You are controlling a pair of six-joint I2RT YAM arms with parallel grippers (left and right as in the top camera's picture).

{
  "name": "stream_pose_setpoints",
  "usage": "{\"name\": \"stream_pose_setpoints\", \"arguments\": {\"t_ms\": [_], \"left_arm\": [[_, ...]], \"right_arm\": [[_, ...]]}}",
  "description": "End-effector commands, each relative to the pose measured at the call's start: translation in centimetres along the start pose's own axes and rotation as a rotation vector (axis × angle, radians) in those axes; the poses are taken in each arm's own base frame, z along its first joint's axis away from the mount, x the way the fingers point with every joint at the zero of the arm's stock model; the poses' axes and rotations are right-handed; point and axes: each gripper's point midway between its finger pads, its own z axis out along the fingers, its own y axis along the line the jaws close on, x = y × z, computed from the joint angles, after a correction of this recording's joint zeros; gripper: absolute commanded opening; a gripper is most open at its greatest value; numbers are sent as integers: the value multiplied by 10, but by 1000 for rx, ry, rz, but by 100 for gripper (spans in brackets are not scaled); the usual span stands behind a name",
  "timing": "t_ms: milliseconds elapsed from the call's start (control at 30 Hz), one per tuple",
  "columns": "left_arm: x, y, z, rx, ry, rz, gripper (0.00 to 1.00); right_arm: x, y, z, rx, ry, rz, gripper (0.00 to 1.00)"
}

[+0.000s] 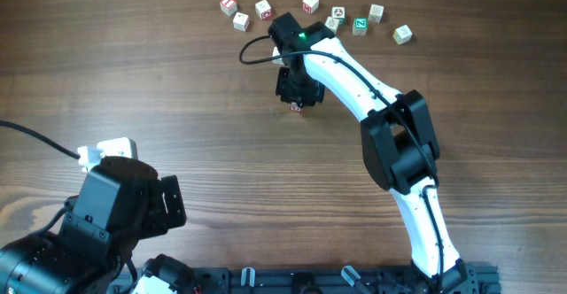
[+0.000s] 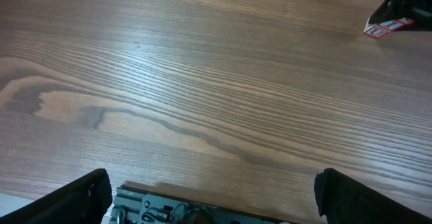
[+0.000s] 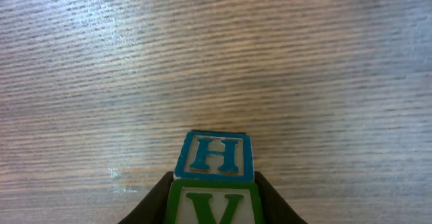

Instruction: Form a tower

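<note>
**Single cube, tight pinch: where it is liable to tip**

The right end effector (image 3: 214, 179) is pinching the green-V cube (image 3: 214, 209), with a finger pressing on each side. The blue H is another face of the same cube. The cube is being held upper centre in the overhead frame and is mostly hidden under the wrist. Only a red-marked sliver is showing there.

The main danger is probably the release. If one finger is sticking or parting later than the other, it is likely to drag the held cube sideways and tip it. A slanted lift-off would be risking the same.

Room is tightest toward the top of the frame, where the loose cubes (image 1: 310, 3) are lying in a row close behind the wrist and the black cable (image 1: 251, 53) is looping near them. Bare desk (image 1: 177, 90) is stretching left of and below the cube. The left end effector (image 2: 212, 183) is waiting with fingers spread, well apart at lower left.
</note>
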Motion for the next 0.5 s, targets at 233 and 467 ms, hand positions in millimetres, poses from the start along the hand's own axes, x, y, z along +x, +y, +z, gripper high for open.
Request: {"name": "stream_pose_setpoints", "arguments": {"t_ms": [233,467], "left_arm": [[-2,3,-1,-15,-11,10,100],[-2,3,-1,-15,-11,10,100]], "right_arm": [[-12,-4,9,43,-37,-72,26],[-20,3,-6,24,-63,-78,58]]}}
